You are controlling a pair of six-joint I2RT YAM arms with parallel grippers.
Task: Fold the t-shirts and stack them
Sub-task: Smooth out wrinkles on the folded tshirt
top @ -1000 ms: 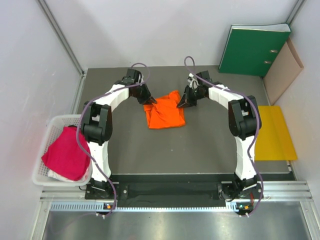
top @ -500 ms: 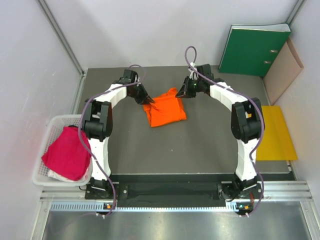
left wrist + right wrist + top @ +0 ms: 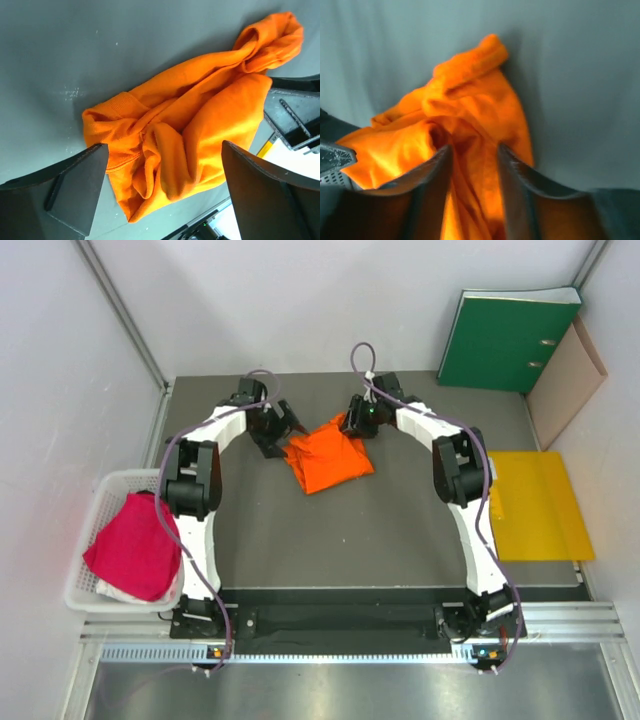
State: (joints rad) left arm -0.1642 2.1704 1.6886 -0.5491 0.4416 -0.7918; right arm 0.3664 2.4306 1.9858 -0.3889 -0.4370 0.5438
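Listing one two-arm folding station, viewed from above and from both wrists.

1. Orange t-shirt [image 3: 328, 458]: one, rumpled and bunched into a rough rectangle. It lies flat on the dark table [image 3: 380, 530], with a gripper at each of its two sides. The left wrist view [image 3: 185, 125] shows creases and a twisted, rolled end.

2. Left gripper [image 3: 280, 435]: at the orange t-shirt's edge on the left arm's side, low over the table. In its own view [image 3: 162, 150] its fingers [image 3: 75, 190] stand spread wide, one to each side of the cloth, and clamp nothing.

3. Right gripper [image 3: 358, 425]: at the orange t-shirt's far corner on the right arm's side. In its own blurred view [image 3: 474, 150] its fingers [image 3: 430, 180] stand a little apart. Orange cloth [image 3: 470, 115] shows in the narrow gap; whether the pads touch it cannot be told.

4. Magenta t-shirt [image 3: 135, 545]: one, heaped in the white mesh basket [image 3: 105, 485]. It is well apart from the orange t-shirt, on the left arm's side and nearer the arm bases.

5. Yellow envelope [image 3: 540, 505]: flat, well apart from the orange t-shirt on the right arm's side.

6. Green binder [image 3: 510, 338]: propped against the wall, beyond the orange t-shirt on the right arm's side. A tan folder [image 3: 565, 380] leans just beside it.
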